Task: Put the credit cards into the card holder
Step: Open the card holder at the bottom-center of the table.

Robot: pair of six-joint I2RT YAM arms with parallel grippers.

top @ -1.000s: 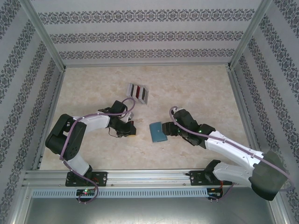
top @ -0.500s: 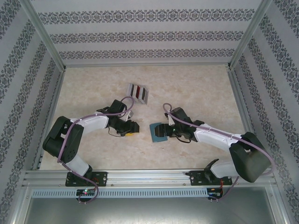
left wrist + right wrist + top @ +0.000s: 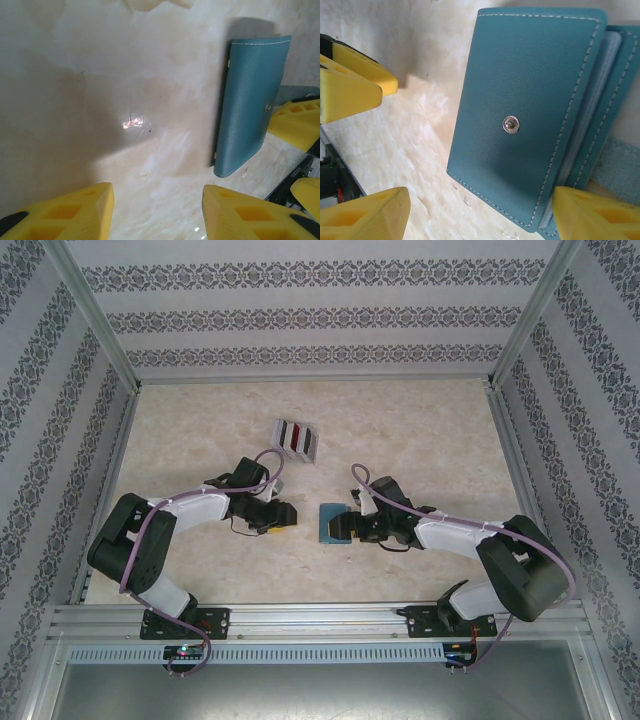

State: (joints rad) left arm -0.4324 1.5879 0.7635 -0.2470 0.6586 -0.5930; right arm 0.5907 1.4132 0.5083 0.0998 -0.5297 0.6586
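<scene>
The teal card holder [image 3: 330, 525] lies folded on the table, snap stud up [image 3: 510, 124], with its pale inner leaves showing at one edge. My right gripper [image 3: 345, 525] is low over it and open. In the right wrist view the card holder [image 3: 530, 100] has its near corner between my right gripper's [image 3: 480, 215] fingers; one fingertip [image 3: 595, 215] is at its edge, the other stands apart. My left gripper [image 3: 284, 514] is open and empty just left of it [image 3: 157, 210], with the card holder [image 3: 250, 105] ahead on the right. The credit cards [image 3: 297, 437] stand as dark red strips in a rack.
The grey-white ridged rack [image 3: 310, 448] sits behind the grippers on the marble-patterned table [image 3: 420, 430]. Patterned walls and metal frame rails [image 3: 110, 490] close in the sides. The two grippers' yellow fingers are close together across the holder [image 3: 297, 125].
My right gripper has swung left and down over the card holder, and its arm lies lower. My left gripper has opened. The holder has turned slightly; the rack stayed put.
</scene>
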